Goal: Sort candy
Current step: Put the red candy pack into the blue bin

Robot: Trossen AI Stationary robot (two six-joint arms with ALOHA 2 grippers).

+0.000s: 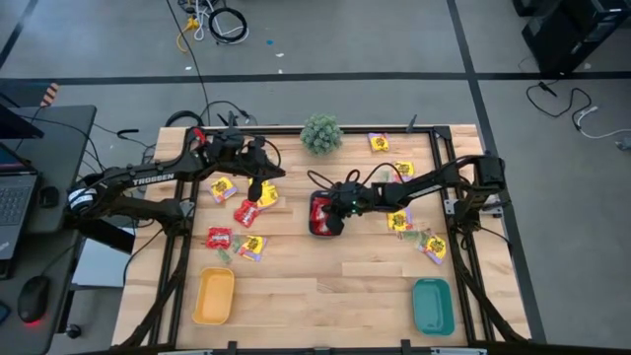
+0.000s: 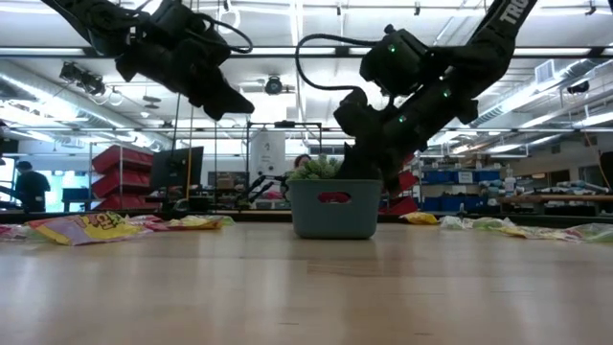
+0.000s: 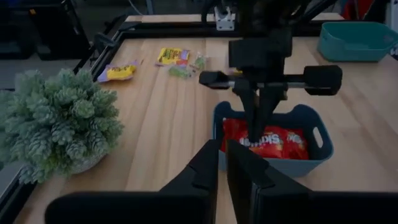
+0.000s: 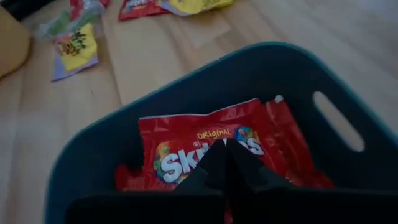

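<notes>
Several red packets (image 4: 217, 158) are lying flat in the blue bin (image 4: 292, 74) mid-table, beside the plant ball (image 1: 321, 133), their long axes running along the bin's length. The right gripper (image 4: 225, 152), fingers pressed together, is being held over them, blocking part of the print. The left gripper (image 3: 222, 163), nearly closed and empty, is hovering above loose yellow packets (image 1: 223, 189).

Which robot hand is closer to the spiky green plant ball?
The left gripper looks slightly closer, up over the table a little to the side of the plant ball. The right gripper is down at the blue bin, further in front.
</notes>
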